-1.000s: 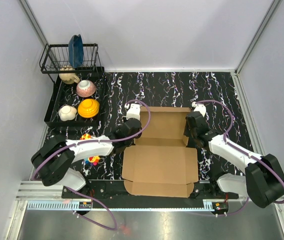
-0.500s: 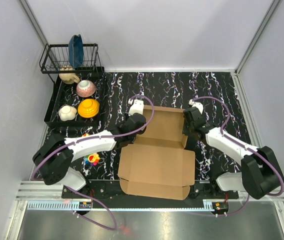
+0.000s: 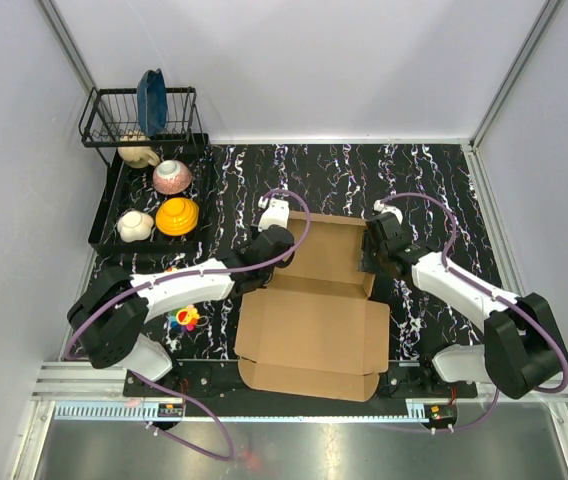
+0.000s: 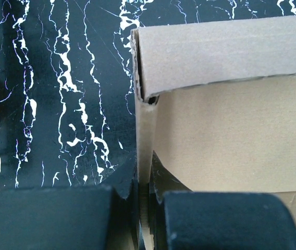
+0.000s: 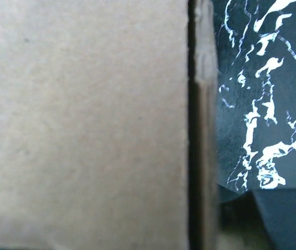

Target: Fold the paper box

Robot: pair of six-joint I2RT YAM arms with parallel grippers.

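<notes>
The paper box lies opened on the black marbled table, between our two arms, with its large panel flat on the near side. Our left gripper is closed on the left side flap, and the thin cardboard edge stands pinched between its fingers. Our right gripper is at the right side flap. Its fingers are still closing and do not grip the flap yet.
</notes>
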